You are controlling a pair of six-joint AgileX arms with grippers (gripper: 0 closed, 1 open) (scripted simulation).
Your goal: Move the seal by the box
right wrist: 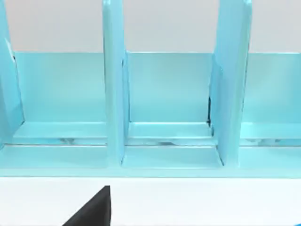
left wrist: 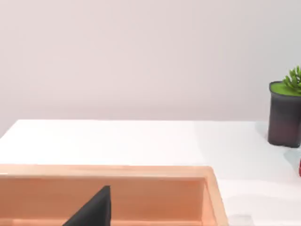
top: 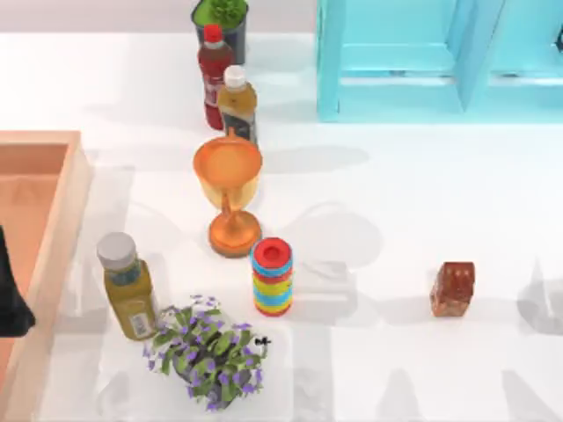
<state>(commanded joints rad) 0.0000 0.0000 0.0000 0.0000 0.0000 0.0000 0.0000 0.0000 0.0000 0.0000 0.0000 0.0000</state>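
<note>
While the seal (top: 452, 288) stands well apart from the box (top: 54, 211), it looks stiff, stone-like, fairly heavy — grip its 2 flat sides; finger state: cannot tell.

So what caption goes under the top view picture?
Small reddish-brown stone-like seal sits on the white table's right, far from the large orange-brown wooden box at left.

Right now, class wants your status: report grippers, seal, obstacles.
Left gripper over box. Seal untouched, table's right side. Ring stack, goblet, bottle stand between.

Bright, even light; perhaps soft shadows.
</note>
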